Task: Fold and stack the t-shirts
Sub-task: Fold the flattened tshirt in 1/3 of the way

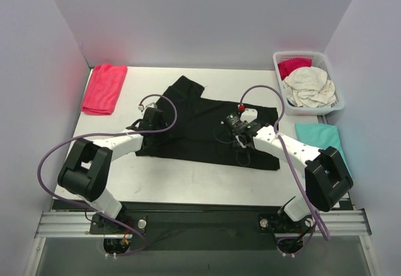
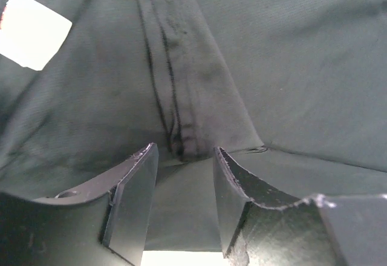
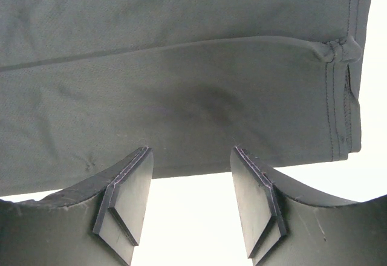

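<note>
Black cloth fills both wrist views: the black t-shirt (image 1: 200, 122) lies spread in the middle of the table (image 1: 188, 175). Over it the left gripper (image 2: 184, 151) stands open, a seam (image 2: 175, 115) running down between its fingers. The right gripper (image 3: 190, 151) is open just beside the hem (image 3: 181, 163) and holds nothing. Both should, I think, go low and take the whole edge before closing. Whether the fingers touch the cloth I cannot tell, and the arms hide part of the shirt.
</note>
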`<move>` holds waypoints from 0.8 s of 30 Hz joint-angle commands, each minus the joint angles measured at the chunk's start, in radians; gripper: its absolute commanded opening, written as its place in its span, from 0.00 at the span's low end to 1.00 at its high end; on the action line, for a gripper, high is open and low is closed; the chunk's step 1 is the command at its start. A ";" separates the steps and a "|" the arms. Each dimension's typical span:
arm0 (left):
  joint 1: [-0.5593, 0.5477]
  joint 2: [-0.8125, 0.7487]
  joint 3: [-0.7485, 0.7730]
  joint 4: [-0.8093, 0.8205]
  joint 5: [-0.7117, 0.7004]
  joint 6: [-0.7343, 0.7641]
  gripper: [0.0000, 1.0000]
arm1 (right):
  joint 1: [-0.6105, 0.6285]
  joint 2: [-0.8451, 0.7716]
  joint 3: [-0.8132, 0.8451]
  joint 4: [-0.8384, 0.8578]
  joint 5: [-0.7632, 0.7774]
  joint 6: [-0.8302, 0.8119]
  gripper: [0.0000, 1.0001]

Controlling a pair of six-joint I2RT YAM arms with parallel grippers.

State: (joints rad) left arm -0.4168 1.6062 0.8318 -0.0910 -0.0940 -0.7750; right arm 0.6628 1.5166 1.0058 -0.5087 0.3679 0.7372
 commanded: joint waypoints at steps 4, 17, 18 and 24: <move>-0.016 0.044 0.061 0.077 0.027 -0.029 0.49 | 0.004 0.010 -0.004 -0.050 0.054 0.018 0.54; -0.040 0.063 0.093 0.076 -0.004 -0.014 0.00 | 0.006 0.020 -0.004 -0.053 0.060 0.019 0.54; -0.042 0.066 0.105 0.074 -0.007 -0.003 0.00 | 0.006 0.020 -0.004 -0.053 0.060 0.021 0.54; -0.059 0.099 0.170 0.108 -0.027 0.066 0.00 | 0.006 0.025 -0.001 -0.054 0.065 0.019 0.54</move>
State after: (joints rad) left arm -0.4660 1.6840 0.9379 -0.0528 -0.1001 -0.7624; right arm 0.6628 1.5356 1.0058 -0.5163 0.3866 0.7372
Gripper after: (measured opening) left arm 0.028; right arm 0.543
